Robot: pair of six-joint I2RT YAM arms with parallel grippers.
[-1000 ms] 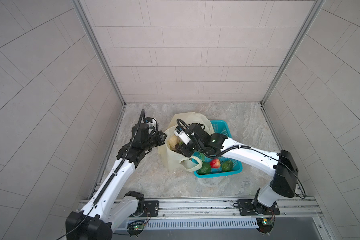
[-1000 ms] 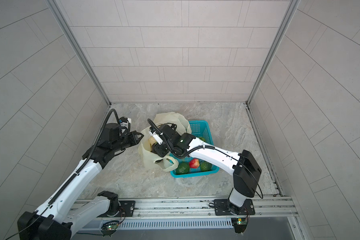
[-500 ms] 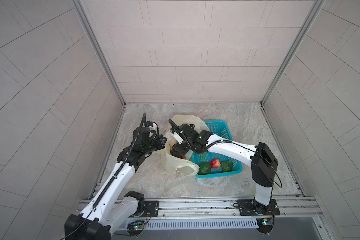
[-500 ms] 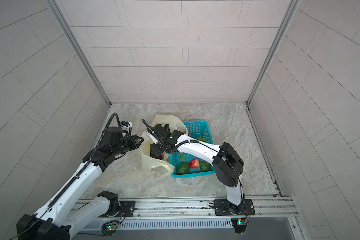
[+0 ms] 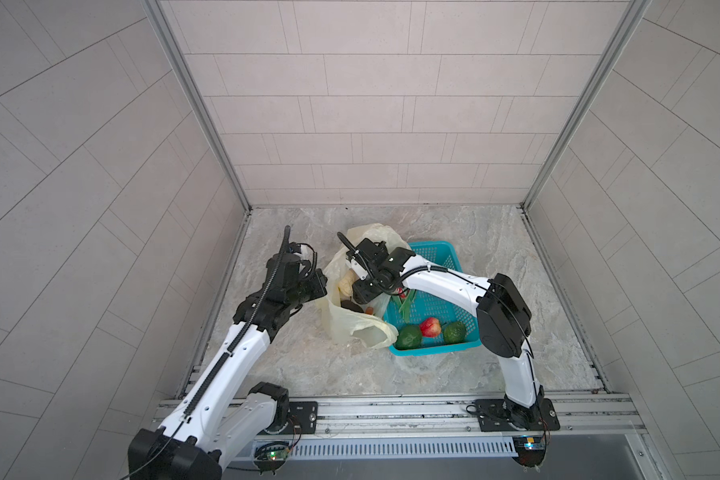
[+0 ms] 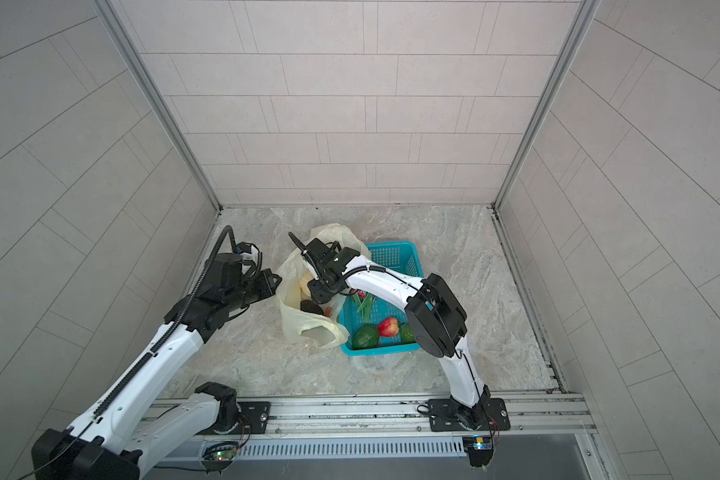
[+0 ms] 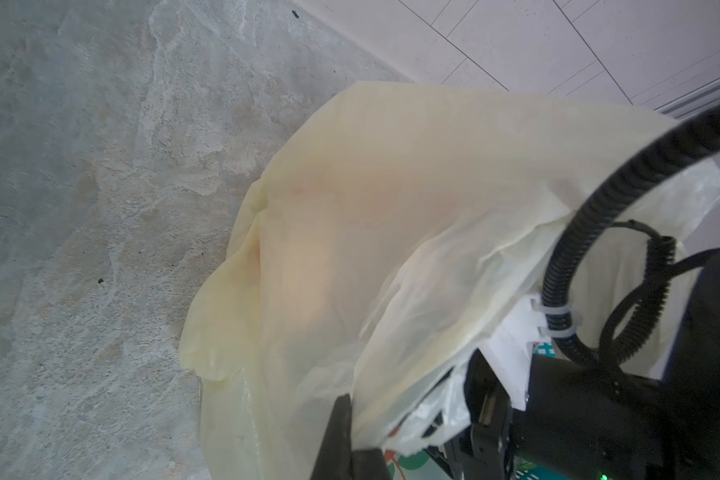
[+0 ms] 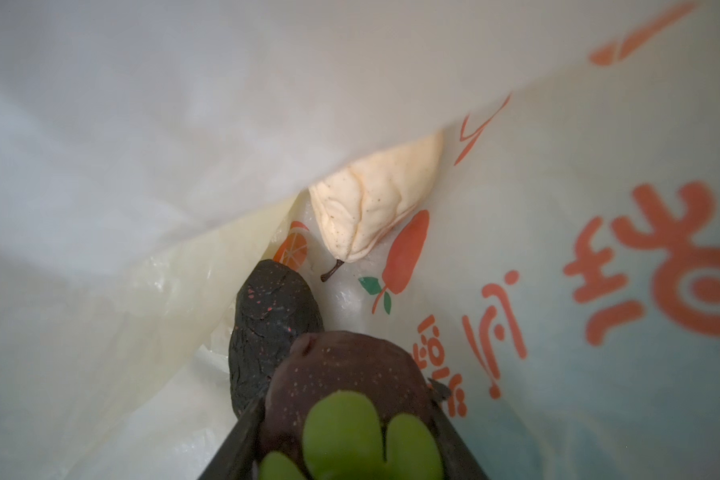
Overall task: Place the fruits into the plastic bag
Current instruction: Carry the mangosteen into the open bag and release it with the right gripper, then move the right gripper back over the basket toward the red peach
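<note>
Teal perforated basket [image 5: 441, 253] on grey marbled floor [image 5: 516, 266], pale tiled walls [image 5: 371, 124] around.

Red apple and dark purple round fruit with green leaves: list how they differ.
The red apple lies in the teal perforated basket; the dark purple green-leaved fruit is inside the cream plastic bag. The apple lies free; the purple fruit sits clamped in the right gripper. Both are roundish fruits.

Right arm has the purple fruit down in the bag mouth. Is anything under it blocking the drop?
Nothing bars the way. In the right wrist view the purple fruit sits between the right gripper jaws, inside the plastic bag. A dark bumpy fruit lies just beyond it, so it may land against that one. The left gripper is pinching the bag's edge.
</note>
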